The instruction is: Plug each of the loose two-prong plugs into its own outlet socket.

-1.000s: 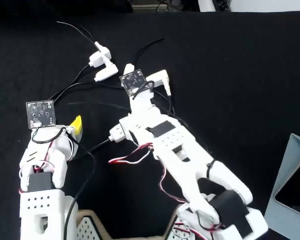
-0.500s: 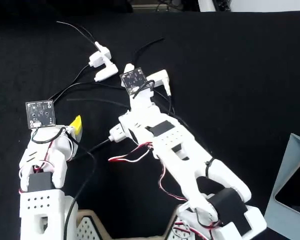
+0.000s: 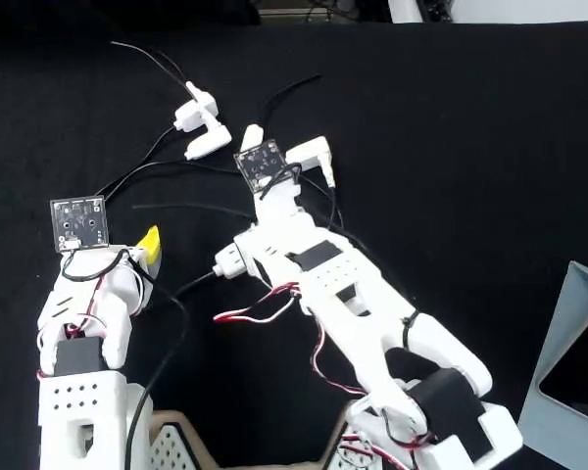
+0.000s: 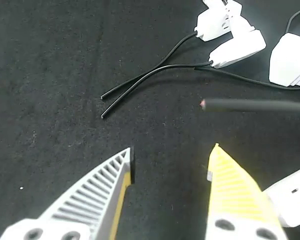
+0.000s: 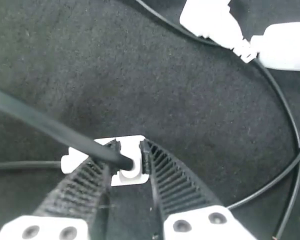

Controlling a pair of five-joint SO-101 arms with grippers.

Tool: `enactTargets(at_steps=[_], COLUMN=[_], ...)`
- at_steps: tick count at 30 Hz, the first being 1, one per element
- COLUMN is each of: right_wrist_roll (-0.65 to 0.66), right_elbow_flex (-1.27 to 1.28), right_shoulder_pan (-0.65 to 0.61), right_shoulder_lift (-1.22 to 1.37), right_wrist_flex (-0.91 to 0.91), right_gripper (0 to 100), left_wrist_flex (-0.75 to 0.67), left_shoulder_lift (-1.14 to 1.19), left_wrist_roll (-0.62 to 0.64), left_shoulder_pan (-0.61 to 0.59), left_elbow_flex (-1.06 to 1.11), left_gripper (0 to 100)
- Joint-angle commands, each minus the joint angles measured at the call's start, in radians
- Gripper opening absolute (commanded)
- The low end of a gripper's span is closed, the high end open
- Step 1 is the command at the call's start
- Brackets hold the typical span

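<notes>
**Nearest, left side:** left gripper (image 4: 172, 148). Hangs low over bare worktop (image 4: 50, 75), jaws released, spread wide, nothing between. Takes no part in the present step, by the look of it.

**Mid-worktop:** right gripper (image 5: 129, 149). Grasps plug (image 5: 131, 175), jaws clenched against both flanks of the white body at its cable (image 5: 35, 120) end. Seems to keep plug raised off worktop. Prong direction: cannot tell.

**Just beside right wrist, high view:** lone piece (image 3: 310, 154). White, with a thin prong-like tip at one end. Plug or socket: cannot tell.

**Farthest:** white pair (image 3: 196, 116). Two white bodies end to end, touching, each trailing a black lead with its loose end on the worktop. Mated or merely abutting: cannot tell.

**Step in hand, as judged:** bringing the held plug to the socket beneath it. Grip made, plug already lifted.

**Next move, as judged:**
- Calls for lining the plug up with the socket below.
- Then a turn of the wrist to bring prongs square to a free socket.
- Then a straight push along the prong axis.
- Likely needs left gripper to pin the socket against sliding.
- Demands a firm hold throughout, to stop the plug twisting between the jaws at first contact.
</notes>
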Motion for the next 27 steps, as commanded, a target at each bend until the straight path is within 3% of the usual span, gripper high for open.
enactTargets(at_steps=[1, 27], right_wrist_roll=[0.012, 0.054], right_elbow_flex=[0.002, -0.104], right_shoulder_pan=[-0.014, 0.025], right_shoulder_lift=[-0.004, 0.166], right_wrist_flex=[-0.018, -0.026], right_gripper=[1.1, 1.1], left_wrist_flex=[-0.015, -0.015], left_shoulder_lift=[-0.012, -0.012], left_wrist_roll=[-0.009, -0.009], left_shoulder_pan=[-0.005, -0.005], left_elbow_flex=[-0.004, -0.004], left_gripper=[25, 25])
